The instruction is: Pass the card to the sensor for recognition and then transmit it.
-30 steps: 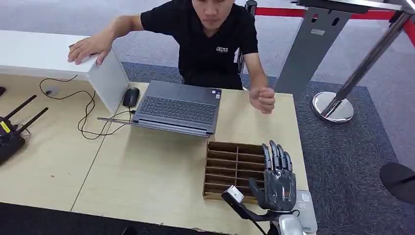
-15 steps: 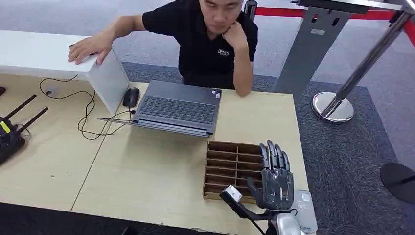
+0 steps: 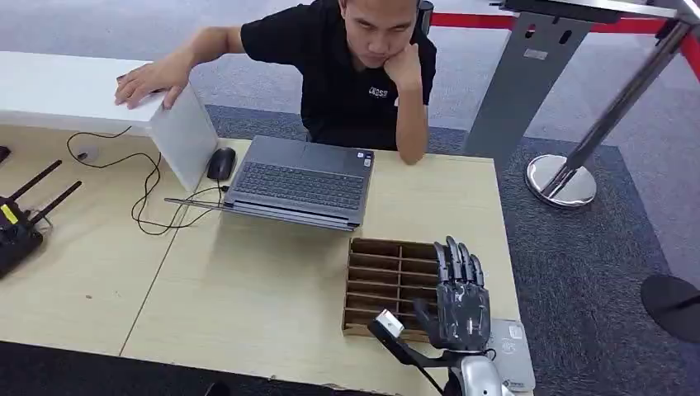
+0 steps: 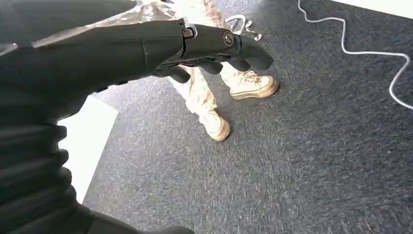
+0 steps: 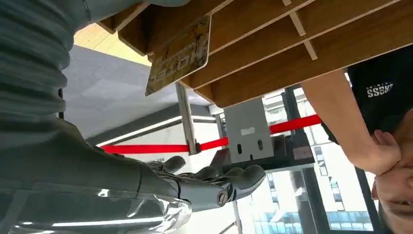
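Item 1, right robot hand (image 3: 461,301): lower right of the head view, raised over the near edge of the rack (image 3: 380,276), fingers straight and side by side, thumb out, holding nothing. Item 2, left robot hand (image 4: 195,48): hanging over the carpet (image 4: 292,161) in the left wrist view, empty, fingers loosely bent; I cannot tell whether they count as spread or closed. Item 3, card (image 5: 180,54): in the right wrist view it stands on edge in a slot of the rack, upper middle of the frame, apart from my fingers; which slot I cannot tell. Item 4, sensor (image 3: 510,356): a flat grey pad at the lower right corner of the head view, on the desk (image 3: 248,289) just beside the rack, partly under my wrist, nothing lying on it. Item 5, laptop (image 3: 301,180): open flat, centre of the head view, almost touching the rack. Item 6, person (image 3: 363,74): seated at the top of the frame, elbow on the desk, chin on one hand. Status, by my judgement: nothing of the task is done yet. The card is not picked up, not shown to the sensor, not handed on. Remaining: lower the right robot hand to the slot, pinch the card's upper edge, lift it free, lay it over the sensor, then pass it, most likely to the person.
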Available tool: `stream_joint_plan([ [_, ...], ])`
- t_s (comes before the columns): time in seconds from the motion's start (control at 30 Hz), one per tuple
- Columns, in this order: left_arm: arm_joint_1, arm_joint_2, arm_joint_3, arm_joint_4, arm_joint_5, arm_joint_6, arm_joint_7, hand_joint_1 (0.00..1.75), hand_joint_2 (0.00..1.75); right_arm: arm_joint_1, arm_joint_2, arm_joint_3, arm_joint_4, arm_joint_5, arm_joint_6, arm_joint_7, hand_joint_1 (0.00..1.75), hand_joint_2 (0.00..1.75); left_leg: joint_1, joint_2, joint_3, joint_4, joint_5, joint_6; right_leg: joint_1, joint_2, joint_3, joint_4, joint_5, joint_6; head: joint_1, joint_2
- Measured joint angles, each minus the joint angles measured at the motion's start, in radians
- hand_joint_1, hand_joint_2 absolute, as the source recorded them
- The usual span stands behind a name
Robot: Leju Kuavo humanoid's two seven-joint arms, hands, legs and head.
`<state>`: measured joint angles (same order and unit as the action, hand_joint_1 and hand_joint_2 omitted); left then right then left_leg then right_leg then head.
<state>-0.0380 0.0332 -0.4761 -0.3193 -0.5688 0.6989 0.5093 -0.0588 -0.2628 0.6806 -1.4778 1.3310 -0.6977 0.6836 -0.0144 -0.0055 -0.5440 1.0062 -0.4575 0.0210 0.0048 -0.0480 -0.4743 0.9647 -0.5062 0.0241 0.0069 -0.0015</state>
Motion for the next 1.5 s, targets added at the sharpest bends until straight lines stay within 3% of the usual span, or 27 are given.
stream_joint_plan([
  [0.73, 0.001, 0.000, 0.000, 0.000, 0.000, 0.000, 0.019, 0.00, 1.75, 0.075, -0.006, -0.158, -0.026, 0.095, -0.001, 0.015, 0.00, 1.75, 0.000, 0.000, 0.000, 0.000, 0.000, 0.000, 0.000, 0.000, 0.000, 0.000, 0.000, 0.000, 0.000, 0.000],
  [1.5, 0.001, 0.000, 0.000, 0.000, -0.007, 0.000, 0.021, 0.00, 1.75, 0.080, -0.006, -0.179, -0.059, 0.065, -0.001, 0.015, 0.00, 1.75, 0.000, 0.000, 0.000, 0.000, 0.000, 0.000, 0.000, 0.000, 0.001, 0.000, 0.001, 0.000, 0.000, 0.000],
])
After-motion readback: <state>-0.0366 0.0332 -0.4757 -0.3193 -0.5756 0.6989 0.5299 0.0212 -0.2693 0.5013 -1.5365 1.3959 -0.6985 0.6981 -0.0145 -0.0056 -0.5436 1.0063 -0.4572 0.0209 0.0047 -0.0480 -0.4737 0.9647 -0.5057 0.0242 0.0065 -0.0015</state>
